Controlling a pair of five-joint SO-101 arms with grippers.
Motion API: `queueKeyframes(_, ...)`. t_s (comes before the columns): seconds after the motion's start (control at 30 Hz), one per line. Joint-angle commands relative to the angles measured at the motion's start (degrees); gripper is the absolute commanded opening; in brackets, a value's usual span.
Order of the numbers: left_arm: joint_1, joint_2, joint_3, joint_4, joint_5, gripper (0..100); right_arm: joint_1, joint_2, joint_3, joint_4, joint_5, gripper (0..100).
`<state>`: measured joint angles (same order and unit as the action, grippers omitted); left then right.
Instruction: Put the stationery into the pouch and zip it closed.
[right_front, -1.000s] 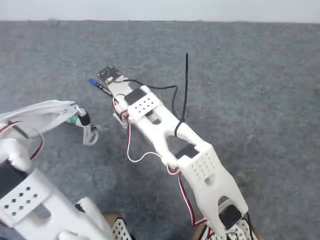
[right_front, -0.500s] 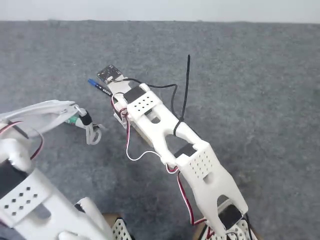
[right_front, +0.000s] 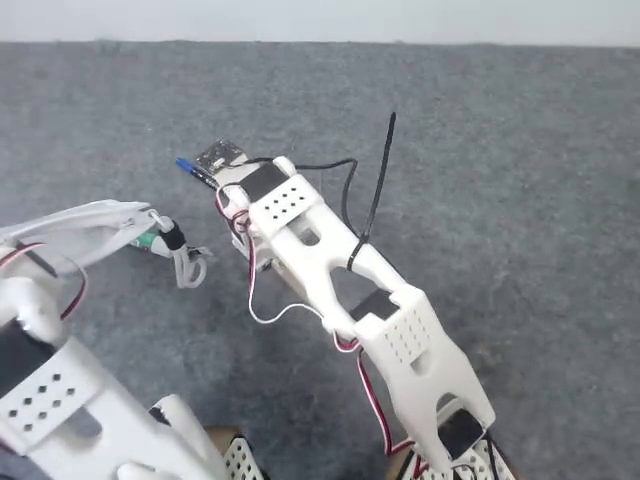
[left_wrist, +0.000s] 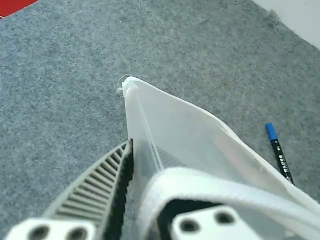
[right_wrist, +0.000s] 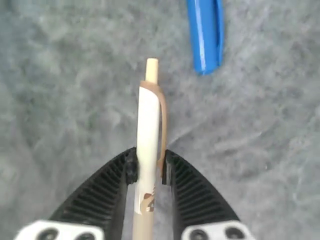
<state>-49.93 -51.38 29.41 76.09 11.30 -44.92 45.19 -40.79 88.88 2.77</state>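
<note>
My left gripper (left_wrist: 136, 150) is shut on the white mesh pouch (left_wrist: 190, 132), which it holds off the carpet at the left (right_front: 85, 228). A green item with a black cap (right_front: 158, 240) pokes out of the pouch mouth, and a white strap (right_front: 186, 268) hangs there. My right gripper (right_wrist: 148, 166) is shut on a beige and white pen (right_wrist: 148, 125), held just above the carpet. A blue-capped black pen (right_front: 197, 172) lies on the carpet right beside the right gripper; its blue cap (right_wrist: 205, 32) is just past the held pen's tip.
Grey carpet (right_front: 500, 180) covers the whole table, with open room to the right and far side. The right arm's black cable (right_front: 375, 190) sticks up above it. The left arm's base (right_front: 50, 400) fills the near left corner.
The right arm has shifted slightly toward the near side and turned, its cable swinging right, with the pen now gripped. The pouch's strap drifted a little right.
</note>
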Motion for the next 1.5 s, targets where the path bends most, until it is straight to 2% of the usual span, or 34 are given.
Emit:
queueKeyframes(0.0,1.14,-0.97,-0.84,-1.76,1.05,1,-1.63,-7.08,-2.20,3.56,0.00,0.6)
queueKeyframes(0.57,10.90,-1.05,-1.10,0.97,0.70,1,-2.59,-19.30,-1.93,12.97,0.00,0.6)
queueKeyframes(1.03,12.92,-1.05,-0.84,1.05,-0.35,1,-4.79,-30.46,7.47,12.44,0.00,0.7)
queueKeyframes(1.2,13.01,-1.05,-0.84,1.05,-0.35,1,-5.14,-36.62,15.47,7.34,-0.09,0.7)
queueKeyframes(1.47,16.09,-1.05,-0.75,1.85,-0.53,1,-5.14,-49.63,33.85,-7.78,0.00,0.7)
